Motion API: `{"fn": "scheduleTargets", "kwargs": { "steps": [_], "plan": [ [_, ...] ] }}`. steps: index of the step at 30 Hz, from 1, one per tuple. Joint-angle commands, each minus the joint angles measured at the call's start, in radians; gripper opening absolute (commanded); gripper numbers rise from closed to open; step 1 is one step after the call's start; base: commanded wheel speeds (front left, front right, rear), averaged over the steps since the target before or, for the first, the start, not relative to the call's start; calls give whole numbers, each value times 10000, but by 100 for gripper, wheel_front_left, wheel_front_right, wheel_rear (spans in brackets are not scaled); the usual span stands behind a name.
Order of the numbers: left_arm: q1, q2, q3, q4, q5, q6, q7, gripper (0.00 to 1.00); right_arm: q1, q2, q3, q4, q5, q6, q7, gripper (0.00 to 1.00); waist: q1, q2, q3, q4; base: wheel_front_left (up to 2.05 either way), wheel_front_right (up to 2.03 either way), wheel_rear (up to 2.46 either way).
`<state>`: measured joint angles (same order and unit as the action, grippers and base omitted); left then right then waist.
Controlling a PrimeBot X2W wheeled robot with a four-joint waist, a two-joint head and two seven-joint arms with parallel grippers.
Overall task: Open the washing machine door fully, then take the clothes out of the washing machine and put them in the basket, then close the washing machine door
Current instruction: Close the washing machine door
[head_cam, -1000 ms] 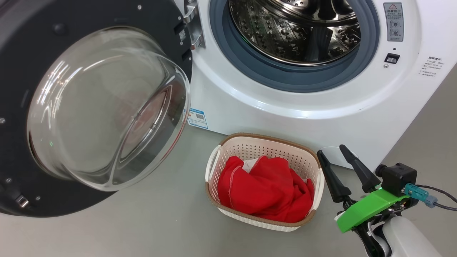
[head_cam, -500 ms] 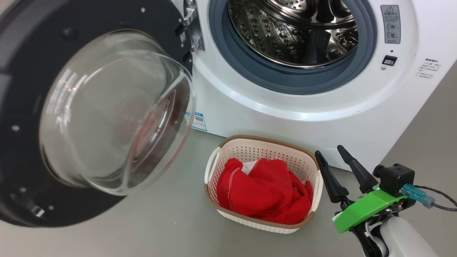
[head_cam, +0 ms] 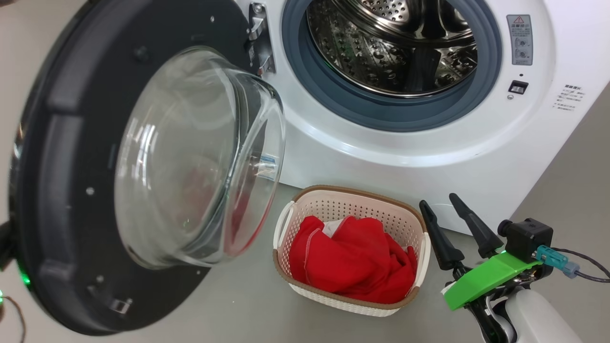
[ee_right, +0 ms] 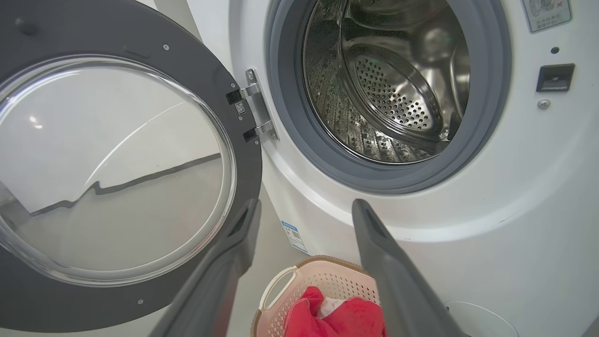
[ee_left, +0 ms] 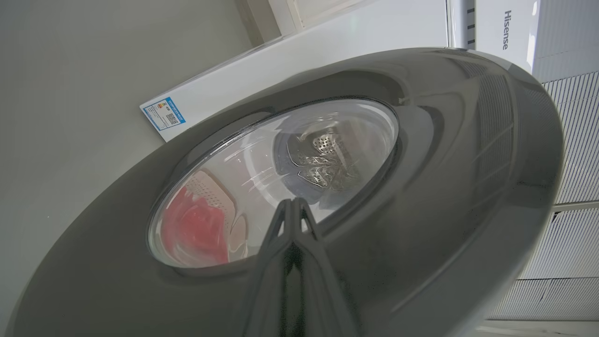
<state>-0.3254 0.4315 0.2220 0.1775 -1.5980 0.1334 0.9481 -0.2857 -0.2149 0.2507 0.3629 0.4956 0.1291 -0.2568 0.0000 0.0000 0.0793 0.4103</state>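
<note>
The washing machine door stands half open, its glass bowl facing the white washing machine. In the left wrist view my left gripper is shut, its joined tips against the glossy outer face of the door. The steel drum shows no fabric. The red clothes lie in the cream basket on the floor before the machine. My right gripper hangs open just right of the basket, holding nothing. The right wrist view shows the right gripper, the basket, the clothes and the door.
Grey floor lies around the basket. A door latch socket and warning label sit right of the drum opening. The hinge joins the door at the opening's left. A white slatted wall stands behind.
The door has swung on its hinge toward the machine, its free edge coming nearer and its bowl turning toward the opening. The right gripper, basket and clothes have stayed put.
</note>
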Motion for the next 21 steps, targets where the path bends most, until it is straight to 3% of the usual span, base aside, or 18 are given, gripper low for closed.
{"fn": "scheduleTargets", "kwargs": {
  "steps": [1, 21],
  "plan": [
    [-132, 353, 250, -466, -70, 72, 146, 0, -52, 64, 183, -246, 40, 16, -49, 100, 0, 0, -8, -15, 0, 0, 0],
    [322, -444, -600, -3662, -212, 899, 537, 0, -17, 251, 102, -291, 75, 16, -49, 100, 0, 0, -119, -991, 0, 0, 0]
  ]
}}
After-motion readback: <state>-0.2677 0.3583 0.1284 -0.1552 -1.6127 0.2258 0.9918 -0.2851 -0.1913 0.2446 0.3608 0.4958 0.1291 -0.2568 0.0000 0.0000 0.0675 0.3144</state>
